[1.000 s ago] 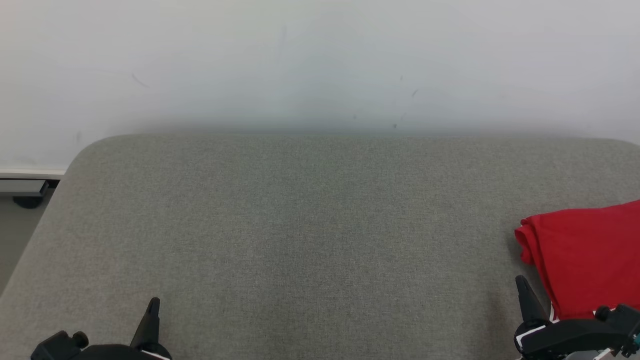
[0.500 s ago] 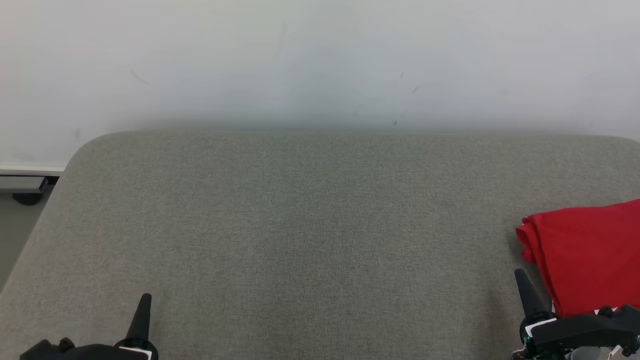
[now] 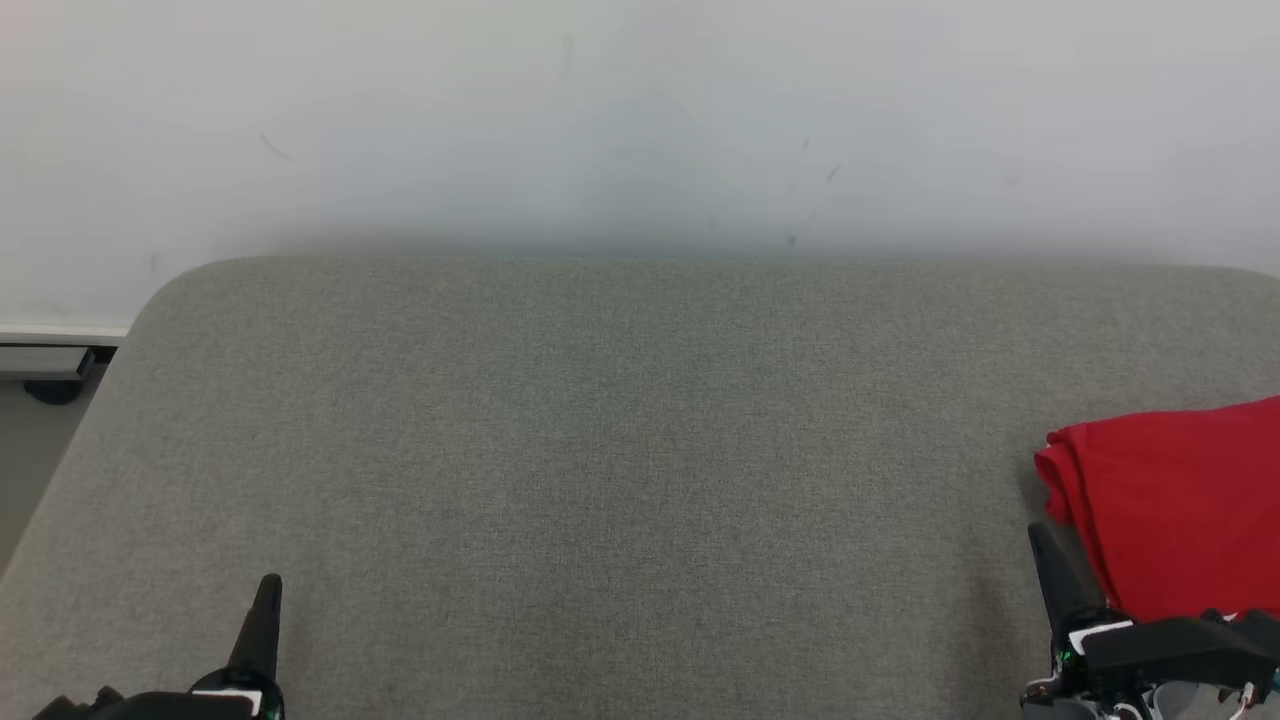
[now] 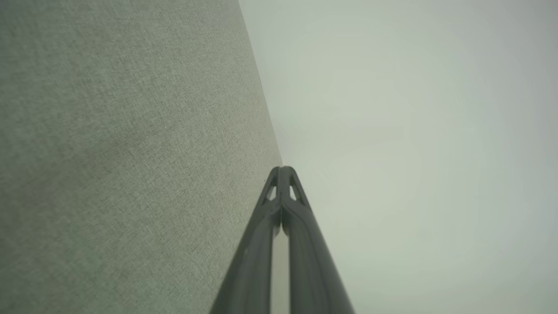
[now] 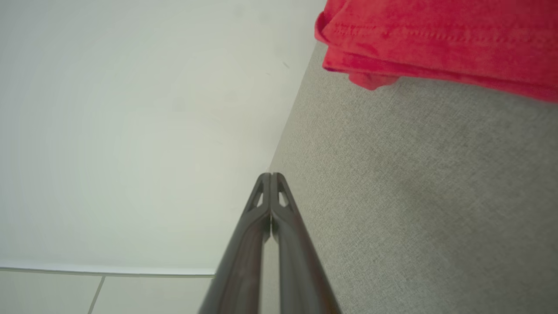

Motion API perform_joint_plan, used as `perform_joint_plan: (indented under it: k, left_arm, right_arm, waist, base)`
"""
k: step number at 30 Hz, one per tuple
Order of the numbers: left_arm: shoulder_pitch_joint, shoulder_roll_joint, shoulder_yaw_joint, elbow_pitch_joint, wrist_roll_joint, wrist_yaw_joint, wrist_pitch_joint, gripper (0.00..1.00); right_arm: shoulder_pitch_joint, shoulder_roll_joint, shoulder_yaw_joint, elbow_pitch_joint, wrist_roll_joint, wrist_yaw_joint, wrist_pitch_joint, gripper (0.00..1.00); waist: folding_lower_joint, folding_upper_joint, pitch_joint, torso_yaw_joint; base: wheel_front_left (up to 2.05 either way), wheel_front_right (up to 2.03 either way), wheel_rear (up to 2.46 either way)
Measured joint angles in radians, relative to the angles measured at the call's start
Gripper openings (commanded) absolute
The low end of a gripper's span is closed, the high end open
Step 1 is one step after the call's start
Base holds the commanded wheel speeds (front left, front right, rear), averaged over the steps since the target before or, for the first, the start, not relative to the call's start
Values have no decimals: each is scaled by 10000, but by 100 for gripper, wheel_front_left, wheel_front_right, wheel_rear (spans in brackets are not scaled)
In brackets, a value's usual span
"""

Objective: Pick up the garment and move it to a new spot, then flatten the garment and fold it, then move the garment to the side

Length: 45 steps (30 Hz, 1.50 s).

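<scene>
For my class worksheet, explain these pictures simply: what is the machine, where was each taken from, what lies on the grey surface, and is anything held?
It is a two-armed wheeled robot. The view of the whole surface comes from its head camera, looking down on a grey padded surface against a pale wall. The other two come from cameras on each wrist, looking along the fingers. The left pincer and right pincer are both shut and empty. A folded red garment lies at the right, beside the right pincer, unheld.
</scene>
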Motion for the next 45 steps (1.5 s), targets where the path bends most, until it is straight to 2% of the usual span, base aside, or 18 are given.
perform_joint_plan:
  k: [19, 45]
  left_arm:
    - [-135, -322, 905, -121, -2406, -426, 504, 0]
    - [-136, -336, 926, -146, -2487, -426, 512, 0]
  right_arm:
    - [-394, -27, -69, 151, 2364, 318, 339, 0]
    - [-525, -31, -69, 165, 2518, 330, 347, 0]
  waist:
    - [0, 0, 116, 13]
    - [0, 0, 118, 14]
  base:
    - [0, 0, 0]
    - [0, 0, 0]
